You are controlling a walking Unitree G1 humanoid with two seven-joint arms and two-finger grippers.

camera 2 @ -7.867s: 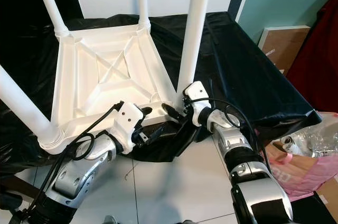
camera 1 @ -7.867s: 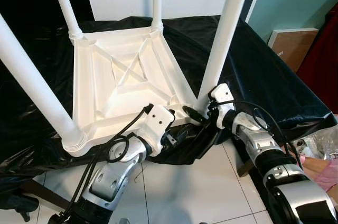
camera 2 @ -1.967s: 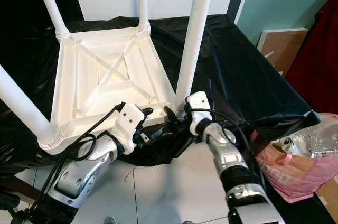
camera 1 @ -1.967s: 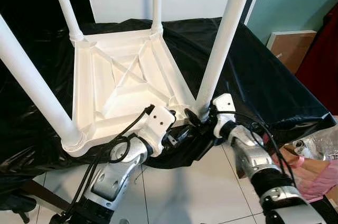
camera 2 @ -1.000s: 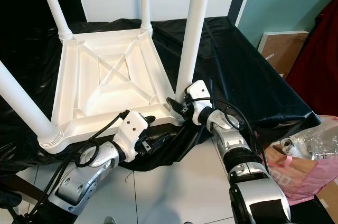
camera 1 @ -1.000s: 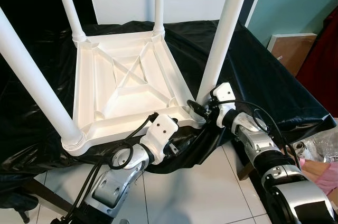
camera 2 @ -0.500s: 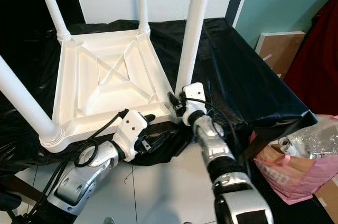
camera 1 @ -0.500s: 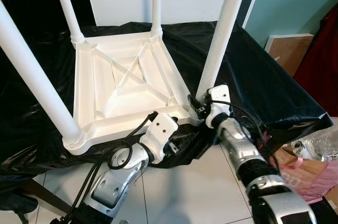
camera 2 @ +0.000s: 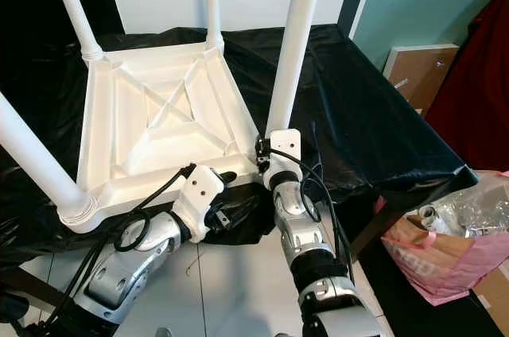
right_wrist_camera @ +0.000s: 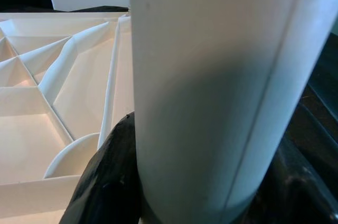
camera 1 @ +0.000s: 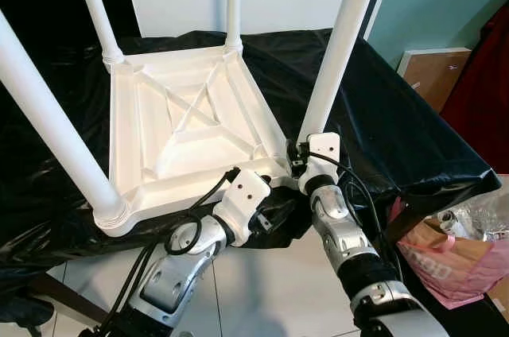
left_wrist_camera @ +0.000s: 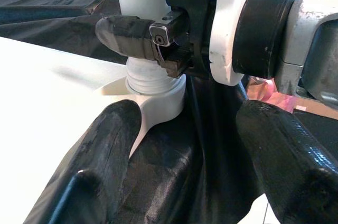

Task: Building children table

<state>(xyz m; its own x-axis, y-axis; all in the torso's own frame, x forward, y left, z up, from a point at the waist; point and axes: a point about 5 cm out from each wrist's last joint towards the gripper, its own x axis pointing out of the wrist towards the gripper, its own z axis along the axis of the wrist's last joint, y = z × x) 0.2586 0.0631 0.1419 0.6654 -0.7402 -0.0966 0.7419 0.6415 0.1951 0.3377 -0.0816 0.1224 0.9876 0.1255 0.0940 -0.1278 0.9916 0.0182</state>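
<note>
The white children's table (camera 1: 191, 126) lies upside down on a counter draped in black plastic (camera 1: 398, 130), filling the centre and left of the head views, with its four legs pointing up. The right pincer (camera 1: 296, 164) is clenched around the base of the near-right leg (camera 1: 338, 43), just above its threaded collar; in the right wrist view the leg (right_wrist_camera: 211, 92) sits between the two black fingers (right_wrist_camera: 105, 182). The left pincer (camera 1: 266, 214) hangs released, just below the table's near edge, lower centre of the frame, its fingers (left_wrist_camera: 100, 150) spread on either side of that same corner without touching it.

The step in hand looks like screwing this leg tight into its socket. To do it well, the grip should stay low and square to the leg while turning, so the thread does not cross. The left pincer would best brace the table's rim against rotating and sliding on the slippery plastic.

A pink bag (camera 1: 445, 261) sits at the lower right, on the floor.
</note>
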